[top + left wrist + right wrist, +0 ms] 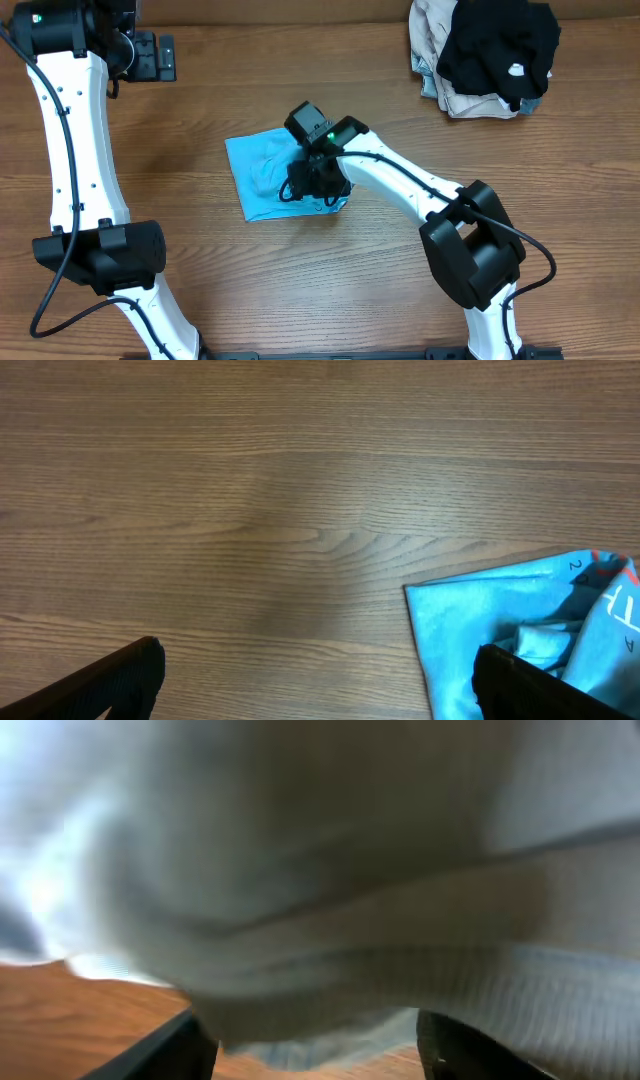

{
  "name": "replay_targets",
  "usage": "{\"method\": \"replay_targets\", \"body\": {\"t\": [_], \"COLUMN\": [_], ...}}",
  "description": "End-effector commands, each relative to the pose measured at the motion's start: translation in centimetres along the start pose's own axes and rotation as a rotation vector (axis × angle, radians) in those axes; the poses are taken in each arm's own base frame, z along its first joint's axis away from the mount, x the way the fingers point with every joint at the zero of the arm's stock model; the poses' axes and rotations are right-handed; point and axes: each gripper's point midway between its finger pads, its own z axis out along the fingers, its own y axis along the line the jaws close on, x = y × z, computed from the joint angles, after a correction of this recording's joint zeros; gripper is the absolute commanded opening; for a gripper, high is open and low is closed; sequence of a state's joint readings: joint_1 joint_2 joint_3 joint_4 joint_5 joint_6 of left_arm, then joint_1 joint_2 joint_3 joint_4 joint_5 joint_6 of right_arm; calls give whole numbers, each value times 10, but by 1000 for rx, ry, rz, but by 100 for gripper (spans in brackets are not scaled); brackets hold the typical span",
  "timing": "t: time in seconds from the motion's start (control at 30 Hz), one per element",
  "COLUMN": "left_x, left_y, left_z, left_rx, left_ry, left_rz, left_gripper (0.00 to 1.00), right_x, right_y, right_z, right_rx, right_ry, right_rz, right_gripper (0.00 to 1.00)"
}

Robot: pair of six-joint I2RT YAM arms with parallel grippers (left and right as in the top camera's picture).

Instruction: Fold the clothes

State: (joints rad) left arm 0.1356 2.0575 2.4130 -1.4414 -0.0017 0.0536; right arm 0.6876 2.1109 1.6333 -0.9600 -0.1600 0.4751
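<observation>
Overhead, wooden table (pixel 300 290) spread beneath both arms. Heap of black and beige garments (pixel 490 50) sat well beyond right gripper (pixel 318 180). Light-blue T-shirt (pixel 262 170) lay folded directly under that gripper, fingers apart, cloth bunched against them; grip unclear. Left gripper (pixel 318 655) hovered wide, empty, shirt off its right-finger side.

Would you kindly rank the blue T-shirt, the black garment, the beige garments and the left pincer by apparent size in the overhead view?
1-2. Black garment and blue T-shirt: too alike to rank; the right arm hides part of the T-shirt.
3. Beige garments, mostly covered by the black one.
4. Left pincer.
</observation>
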Motion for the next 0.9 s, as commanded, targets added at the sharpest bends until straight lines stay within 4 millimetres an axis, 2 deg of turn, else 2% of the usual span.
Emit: {"method": "replay_targets", "body": {"t": [0.0,0.1,0.2,0.23,0.27,0.37,0.47,0.53,0.63,0.73,0.83,0.87], "left_x": [-5,-5,-5,-5,-5,-5,-5,-5,-5,-5,-5,-6], "left_y": [3,3,3,3,3,3,3,3,3,3,3,3], "left_z": [-5,-5,-5,-5,-5,-5,-5,-5,-5,-5,-5,-5], "left_rx": [-8,-8,-8,-8,-8,-8,-8,-8,-8,-8,-8,-9], "left_ry": [-24,-25,-24,-24,-24,-24,-24,-24,-24,-25,-26,-28], "left_rz": [-20,-20,-20,-20,-20,-20,-20,-20,-20,-20,-20,-20], "left_gripper": [100,100,100,100,100,100,100,100,100,100,100,100], "right_x": [-6,-17,-30,-32,-34,-34,-31,-30,-29,-24,-7,8], "right_y": [-13,-12,-7,-5,-3,1,13,26,57,90,116,130], "right_z": [3,3,1,1,0,-4,-19,-37,-74,-95,-86,-70], "right_rx": [60,65,45,37,33,18,-15,-40,-87,-130,-157,-155], "right_ry": [-41,-89,-143,-155,-161,-152,-118,-103,-108,-141,-130,-104], "right_rz": [37,31,25,23,22,20,5,-16,-97,-161,-219,-258], "right_gripper": [67,66,57,49,33,4,4,4,4,4,4,4]}}
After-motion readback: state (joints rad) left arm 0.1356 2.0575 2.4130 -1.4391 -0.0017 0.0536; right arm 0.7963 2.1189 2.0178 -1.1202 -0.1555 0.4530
